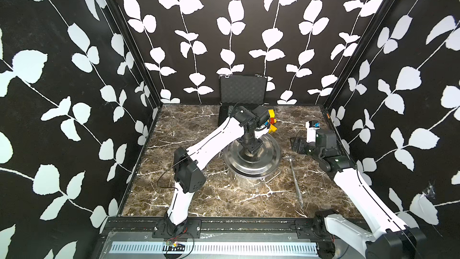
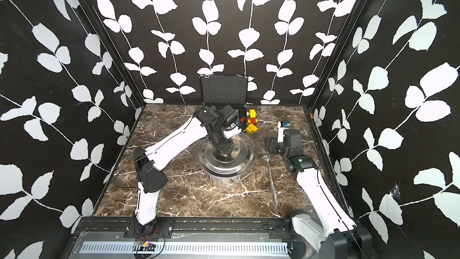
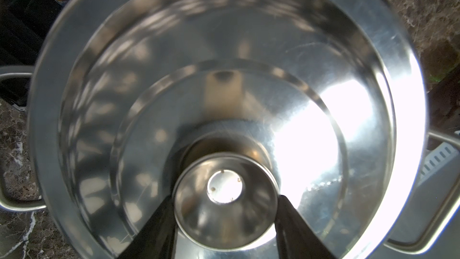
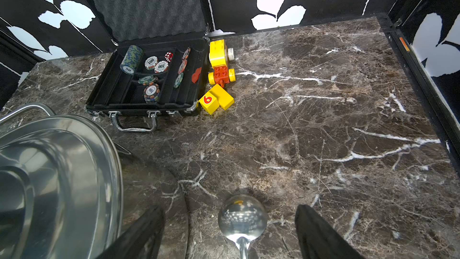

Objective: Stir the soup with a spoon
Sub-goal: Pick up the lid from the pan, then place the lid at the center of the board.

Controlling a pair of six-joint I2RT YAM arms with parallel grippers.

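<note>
I'd pinch the long thin silver metal spoon [image 1: 295, 181] mid-handle, looks light, stiff, slick; right gripper [image 4: 229, 209] gapes empty, left gripper [image 3: 226, 198] straddles the steel lid knob [image 3: 199, 220], grip unclear.

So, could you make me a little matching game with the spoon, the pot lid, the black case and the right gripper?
1 spoon
2 lid
3 case
4 right gripper

a open, chips inside
b knob between the fingers of the left gripper
c lying flat on the marble table
d open, above the spoon's bowl

Pairs: 1-c, 2-b, 3-a, 4-d
</note>
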